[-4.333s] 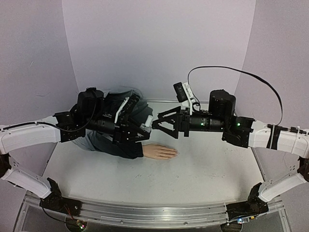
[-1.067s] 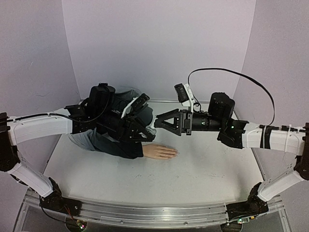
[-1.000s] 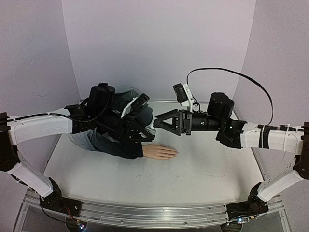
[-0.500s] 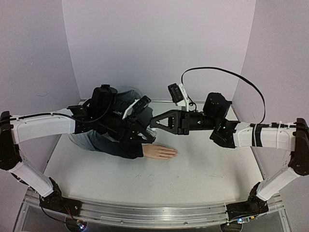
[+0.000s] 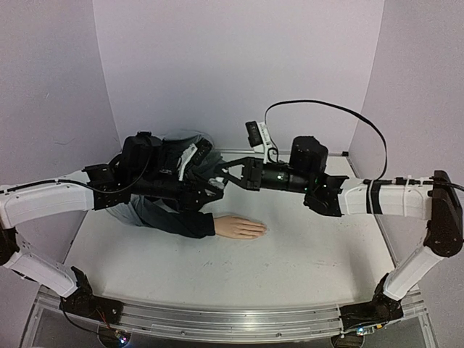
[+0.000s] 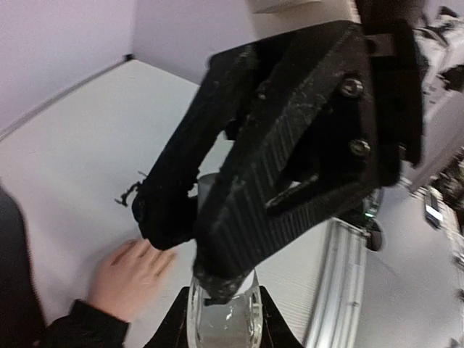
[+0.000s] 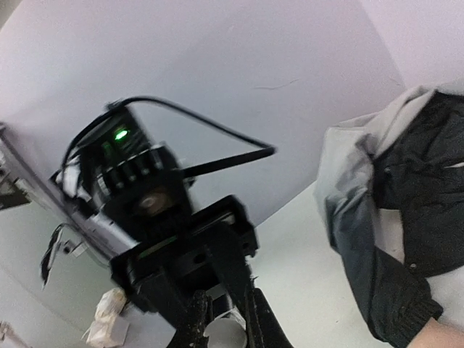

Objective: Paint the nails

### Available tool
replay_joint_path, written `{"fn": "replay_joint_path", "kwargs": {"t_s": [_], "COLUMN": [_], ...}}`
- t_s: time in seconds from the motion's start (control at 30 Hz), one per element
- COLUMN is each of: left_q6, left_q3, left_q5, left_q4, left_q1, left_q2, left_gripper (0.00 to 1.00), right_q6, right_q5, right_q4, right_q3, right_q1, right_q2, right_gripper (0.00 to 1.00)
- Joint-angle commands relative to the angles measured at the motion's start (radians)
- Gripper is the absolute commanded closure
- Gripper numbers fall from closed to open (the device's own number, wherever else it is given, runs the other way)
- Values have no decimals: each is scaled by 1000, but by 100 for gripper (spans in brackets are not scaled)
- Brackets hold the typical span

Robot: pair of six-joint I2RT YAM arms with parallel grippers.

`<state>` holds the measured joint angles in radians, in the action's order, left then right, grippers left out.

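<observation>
— What shows from above?
— The left robot hand (image 5: 214, 191) and the right robot hand (image 5: 223, 177) meet tip to tip over the white table (image 5: 304, 254). A pale plastic pretend hand (image 5: 239, 228) in a dark jacket sleeve (image 5: 174, 217) lies flat near them. Its nails (image 5: 261, 230) are too small to see.
— The left wrist view?
— The left robot hand squeezes a small round clear bottle (image 6: 225, 322). The right robot hand pinches its top.
— The right wrist view?
— Its fingers (image 7: 194, 322) are closed tight on something white.

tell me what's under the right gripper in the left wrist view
A small clear bottle, its top hidden by the right gripper. Beyond it, the mannequin hand lies flat on the table; its nails are too blurred to see.
</observation>
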<state>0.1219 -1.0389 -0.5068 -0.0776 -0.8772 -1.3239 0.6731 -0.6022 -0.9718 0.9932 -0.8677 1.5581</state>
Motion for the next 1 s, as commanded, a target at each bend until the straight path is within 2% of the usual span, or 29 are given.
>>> {"fn": "replay_joint_path", "kwargs": {"t_s": [0.0, 0.03, 0.13, 0.27, 0.37, 0.4, 0.5, 0.6, 0.67, 0.73, 0.8, 0.9, 0.97], "left_q6": [-94, -113, -120, -120, -120, -120, -120, -120, -119, -101, -63, -41, -52], "left_q3": [0, -1, 7, 31, 59, 69, 91, 96, 91, 79, 56, 12, -19], "left_q5": [632, 657, 686, 671, 653, 648, 618, 568, 521, 391, 195, -94, -275], "left_q4": [95, 95, 97, 96, 95, 95, 96, 93, 88, 84, 84, 84, 84], "left_q1": [6, 2, -6, -9, -10, -10, -9, -8, -4, 19, 60, 86, 86], "left_q2": [89, 87, 84, 90, 108, 113, 119, 89, 65, 47, 27, -1, -19], "left_gripper": [100, 100, 100, 100, 100, 100, 100, 100, 100, 100, 100, 100, 100], "right_q6": [13, 60, 123, 131, 66, 35, -30, -73, -102, -135, -149, -171, -184], "right_q5": [518, 610, 720, 741, 771, 776, 794, 851, 843, 753, 644, 387, 239], "right_q4": [412, 464, 421, 413, 418, 418, 419, 429, 428, 390, 335, 191, 117], "right_q3": [227, 278, 359, 428, 432, 417, 362, 271, 205, 129, 51, -75, -121], "right_q1": [-155, -190, -294, -321, -318, -312, -281, -248, -224, -174, -118, -37, -7], "right_q2": [115, 162, 258, 315, 273, 247, 146, 25, -45, -99, -144, -204, -225], "right_gripper": [100, 100, 100, 100, 100, 97, 78, 52, 42, 37, 35, 29, 23]}}
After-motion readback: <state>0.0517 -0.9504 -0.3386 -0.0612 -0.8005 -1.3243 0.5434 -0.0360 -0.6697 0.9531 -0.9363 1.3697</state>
